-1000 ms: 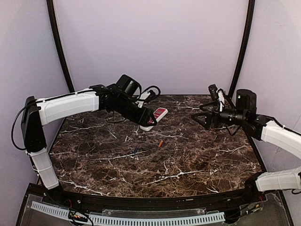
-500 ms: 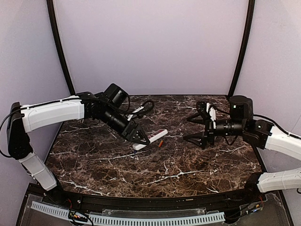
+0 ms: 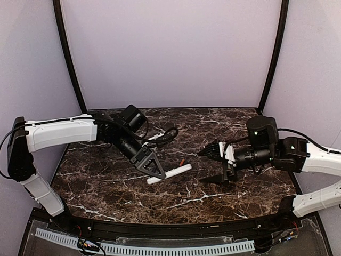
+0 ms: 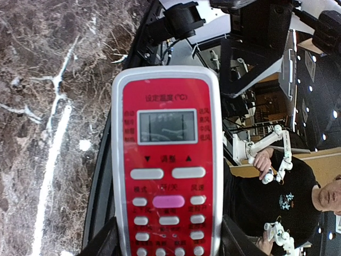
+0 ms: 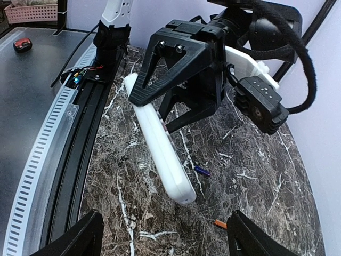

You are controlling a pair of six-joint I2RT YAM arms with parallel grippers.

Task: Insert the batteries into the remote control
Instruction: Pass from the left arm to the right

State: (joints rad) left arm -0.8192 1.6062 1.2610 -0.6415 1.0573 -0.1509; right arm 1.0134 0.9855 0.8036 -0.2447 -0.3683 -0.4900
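Left gripper (image 3: 154, 172): fingers clamped on one end of remote (image 3: 173, 172).
Remote: held low over marble table (image 3: 106, 186), white back turned toward right gripper (image 3: 209, 166), red button face turned away from it. Contact of free end with table cannot be told.
Orange battery (image 3: 182, 161): laid on table just behind remote, between both grippers.
Blue battery (image 5: 202, 170): laid on table near remote's free end, apart from orange battery.
Right gripper: fingers spread wide, pointed at remote.
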